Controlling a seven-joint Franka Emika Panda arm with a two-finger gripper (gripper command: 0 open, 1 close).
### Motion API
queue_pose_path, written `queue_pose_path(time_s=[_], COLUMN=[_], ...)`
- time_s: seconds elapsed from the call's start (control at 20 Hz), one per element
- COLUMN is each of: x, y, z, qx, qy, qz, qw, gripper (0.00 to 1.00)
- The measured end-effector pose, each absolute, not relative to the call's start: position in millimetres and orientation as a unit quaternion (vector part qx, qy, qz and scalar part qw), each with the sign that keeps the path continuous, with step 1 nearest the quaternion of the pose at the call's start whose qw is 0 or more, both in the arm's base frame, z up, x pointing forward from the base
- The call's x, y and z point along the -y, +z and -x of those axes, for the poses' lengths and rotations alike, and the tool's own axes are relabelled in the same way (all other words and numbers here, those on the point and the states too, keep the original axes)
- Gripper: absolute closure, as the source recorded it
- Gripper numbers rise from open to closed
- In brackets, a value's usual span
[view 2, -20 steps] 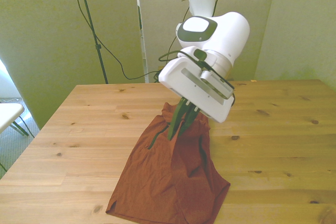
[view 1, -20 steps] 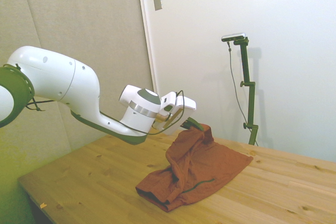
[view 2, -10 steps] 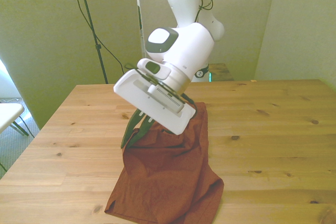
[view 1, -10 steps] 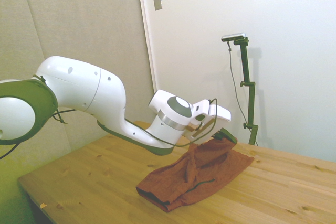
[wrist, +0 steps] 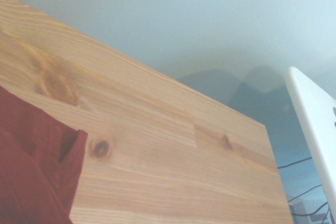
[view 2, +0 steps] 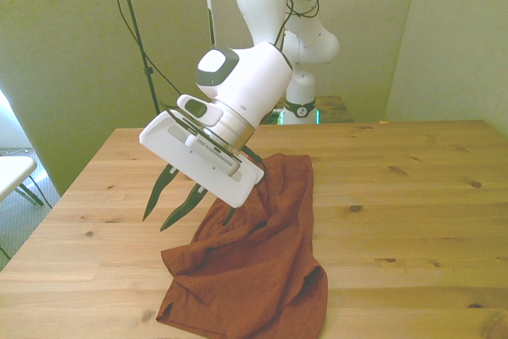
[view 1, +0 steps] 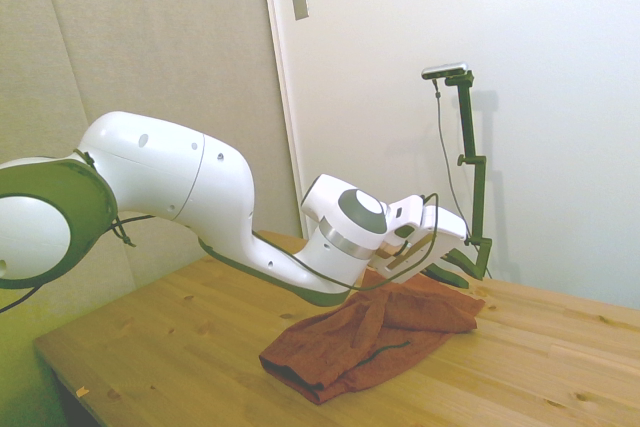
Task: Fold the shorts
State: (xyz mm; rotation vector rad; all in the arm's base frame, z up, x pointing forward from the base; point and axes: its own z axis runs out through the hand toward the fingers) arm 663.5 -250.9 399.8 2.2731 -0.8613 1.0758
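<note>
The rust-red shorts (view 1: 372,335) lie crumpled and partly doubled over on the wooden table (view 1: 180,337), with a thin dark green trim line showing near their front. In the front view the shorts (view 2: 254,267) stretch from the table's middle toward its near edge. My gripper (view 2: 155,223) hangs low over the table beside the shorts, toward the front view's left. Its dark green fingers (view 2: 181,210) stand apart with nothing between them. In the side view the gripper (view 1: 455,277) sits just past the far end of the cloth. The wrist view shows an edge of the shorts (wrist: 31,177) on bare wood.
The table's near edge (view 2: 95,331) runs just in front of the shorts. A white piece of furniture (view 2: 12,171) stands off the table at the front view's left. Walls close in behind the table (view 2: 413,196).
The gripper carried the lifted part of the shorts across toward the front view's left, lowered, and let go. The cloth now lies flatter, and the fingers have moved clear of it.
</note>
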Motion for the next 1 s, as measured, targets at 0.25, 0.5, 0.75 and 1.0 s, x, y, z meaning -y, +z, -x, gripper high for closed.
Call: queue_pose_path(time_s=[0.25, 0.5, 0.75, 1.0], x=[241.9, 191.0, 110.2, 44.7], y=[421.7, 457.8, 443.2, 499.7], z=[-650.5, -593.7, -544.1, -483.6], qx=[0.381, 0.442, 0.473, 0.467], qy=[0.376, 0.294, 0.183, 0.060], qz=[-0.828, -0.844, -0.861, -0.878], qw=[0.163, 0.070, -0.019, -0.091], gripper=[0.00, 0.00, 0.00, 0.00])
